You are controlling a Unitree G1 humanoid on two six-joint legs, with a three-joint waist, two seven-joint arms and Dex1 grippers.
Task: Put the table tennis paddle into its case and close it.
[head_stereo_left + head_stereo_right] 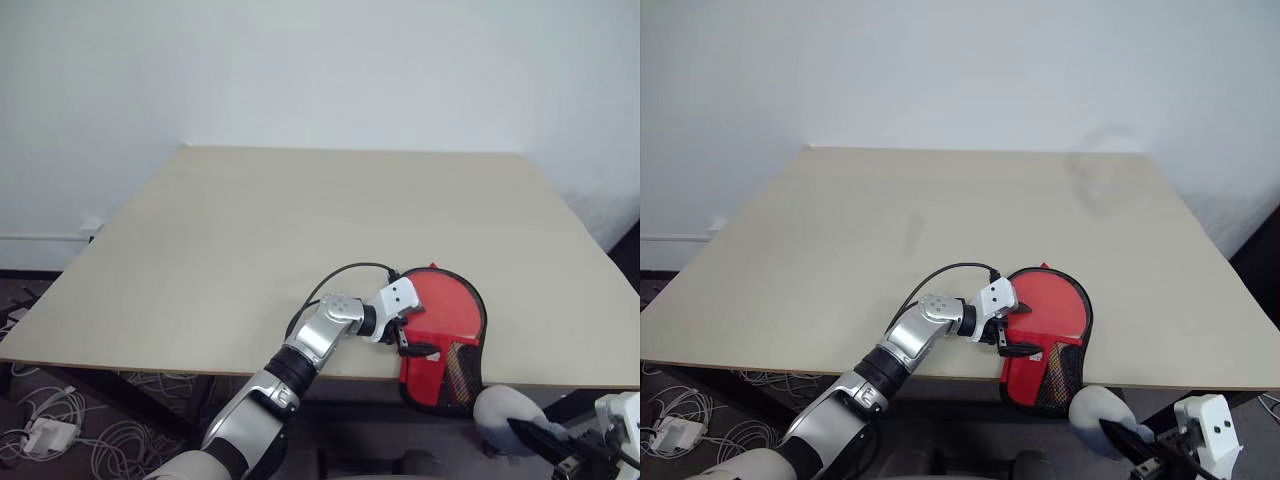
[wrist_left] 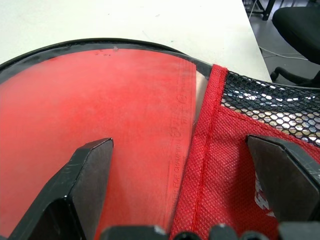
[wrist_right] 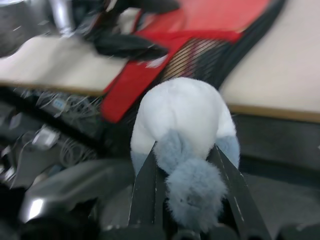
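The red case (image 1: 428, 372) lies flat at the table's near edge, its narrow end with the black mesh (image 1: 463, 374) hanging over the edge. The table tennis paddle's red face (image 2: 100, 110) shows inside it, under the clear panel. My left gripper (image 1: 405, 336) is open and rests low on the case. One finger (image 2: 85, 185) is over the paddle face and the other (image 2: 285, 180) over the red fabric. My right gripper (image 3: 185, 150) sits in front of the table edge at the near right, shut on a whitish-grey fluffy lump (image 3: 182, 117).
The beige table (image 1: 300, 220) stretches away to a white wall. Cables and a power adapter (image 1: 45, 432) lie on the floor at the left. A black office chair (image 2: 297, 20) stands beyond the table's right side.
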